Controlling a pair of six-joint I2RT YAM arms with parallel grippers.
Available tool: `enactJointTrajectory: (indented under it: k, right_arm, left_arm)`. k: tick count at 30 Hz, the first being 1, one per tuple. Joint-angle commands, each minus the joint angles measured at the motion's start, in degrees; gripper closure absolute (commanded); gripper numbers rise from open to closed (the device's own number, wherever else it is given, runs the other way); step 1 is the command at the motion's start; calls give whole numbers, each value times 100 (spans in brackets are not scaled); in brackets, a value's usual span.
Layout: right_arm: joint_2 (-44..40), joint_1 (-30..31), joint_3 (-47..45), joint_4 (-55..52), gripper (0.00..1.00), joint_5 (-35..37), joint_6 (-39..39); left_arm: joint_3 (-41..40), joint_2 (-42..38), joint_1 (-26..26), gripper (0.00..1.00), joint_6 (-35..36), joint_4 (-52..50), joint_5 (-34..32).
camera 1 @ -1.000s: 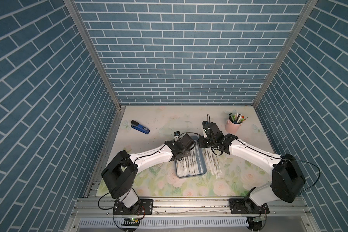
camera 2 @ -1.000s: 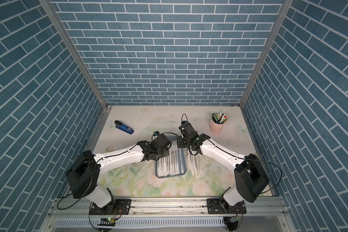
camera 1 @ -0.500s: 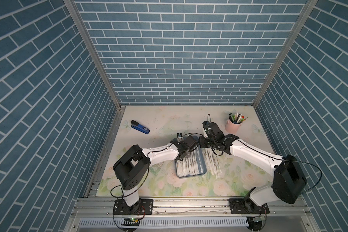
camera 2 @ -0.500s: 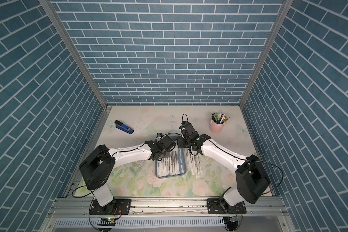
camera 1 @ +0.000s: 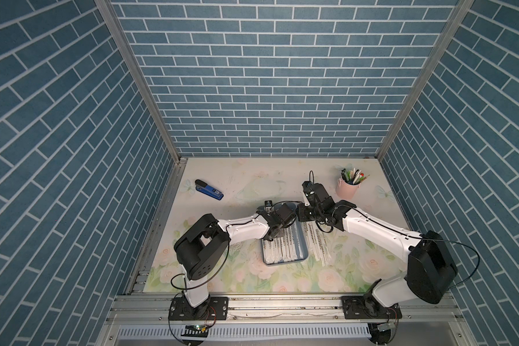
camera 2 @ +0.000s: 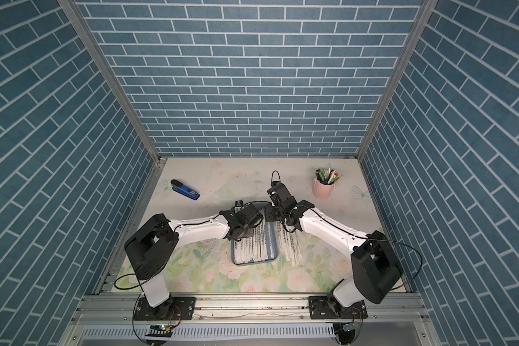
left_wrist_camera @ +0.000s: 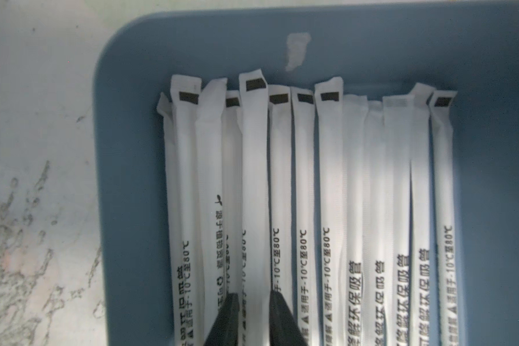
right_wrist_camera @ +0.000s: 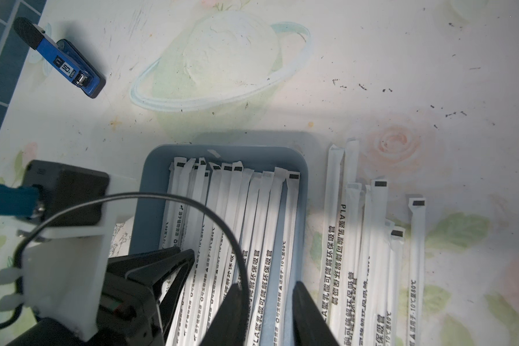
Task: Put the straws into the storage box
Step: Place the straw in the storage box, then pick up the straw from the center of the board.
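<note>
Straws (left_wrist_camera: 282, 185) in white paper wrappers lie side by side in the blue-grey storage box (camera 1: 285, 262), their print reading "-10°C至80°C" and "环保吸管". Far left on the floral table (camera 1: 252, 185), a blue-and-black stapler (right_wrist_camera: 63, 61) carries a "50" label. The left gripper (left_wrist_camera: 253, 317) hangs low over the box, its jaws narrowly parted astride one wrapped straw. The right gripper (right_wrist_camera: 265, 314) hovers over the box's right rim, jaws apart and empty. More straws marked "PLA" (right_wrist_camera: 372, 254) lie on the table just right of the box. A pink cup (camera 1: 347, 191) of pens stands far right.
</note>
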Motion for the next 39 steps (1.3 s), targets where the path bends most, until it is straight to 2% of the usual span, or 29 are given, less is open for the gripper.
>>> enactJointTrajectory:
  k: [1,9,13,16,18,21,23,25,27,30,39]
  right_arm:
    - [-64,-13,-89,-66,70,35,-25]
    - [-80,-110,-233,-102,72,-51,-112]
    - [-318,-521,-622,-349,84,-186,-200]
    - [-575,-877,-950,-756,83,-219,-457]
    - [-726,-1091,-1140,-1055,79,-233,-641]
    - [-819,-1272,-1357,-1304,74,-191,-906]
    - [-732,-1277,-1363,-1366,72,-156,-1020]
    - [-600,-1269,-1360,-1325,73,-118,-1070]
    - [-461,-1271,-1377,-1198,75,-116,-1079]
    - [-189,-1260,-1365,-1022,77,-120,-1072]
    - [292,-1260,-1369,-681,78,-76,-1053]
  left_arm:
    - [103,-68,-28,70,-7,-206,-115]
    - [346,-386,-34,69,94,-274,-138]
    - [593,-801,-28,68,324,-428,-245]
    - [638,-1242,-27,65,710,-555,-563]
    - [564,-1588,-11,59,903,-735,-1168]
    - [91,-2249,126,41,1043,-696,-2067]
    - [-317,-2747,307,30,1126,-398,-2276]
    - [-799,-3257,668,25,1227,87,-2005]
    - [-1148,-3607,991,25,1226,435,-1640]
    - [-1455,-3907,1088,25,1218,700,-1550]
    - [-1560,-3536,1080,26,1170,806,-1036]
